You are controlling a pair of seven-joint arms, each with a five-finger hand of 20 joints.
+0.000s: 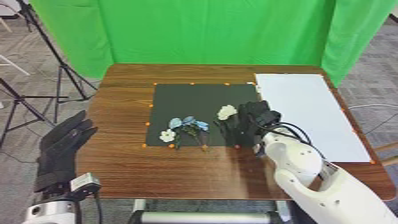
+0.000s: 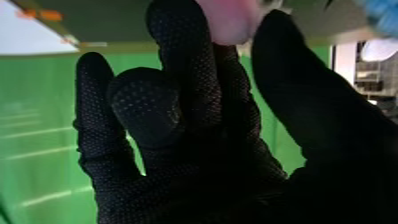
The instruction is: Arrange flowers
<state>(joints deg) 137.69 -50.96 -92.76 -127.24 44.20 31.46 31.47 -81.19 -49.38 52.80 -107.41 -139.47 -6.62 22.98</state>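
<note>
On the dark grey mat (image 1: 191, 100) are blue flowers (image 1: 175, 122) and a white flower (image 1: 167, 135). Orange dots (image 1: 144, 145) go round it. Beside it is a white sheet (image 1: 311, 115), under it a brown, streaky table (image 1: 115, 170), behind it a green curtain (image 1: 213, 30). The black right hand (image 1: 258, 112) has tiny dots.

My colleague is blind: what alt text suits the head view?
The right robot hand pinches a pale flower over a dark mat, near blue flowers and a white one. The open left robot hand is beside the table.

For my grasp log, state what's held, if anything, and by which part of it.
Left robot hand: nothing. Right robot hand: cannot be told; a pale bloom is beside it, any grip hidden.
</note>
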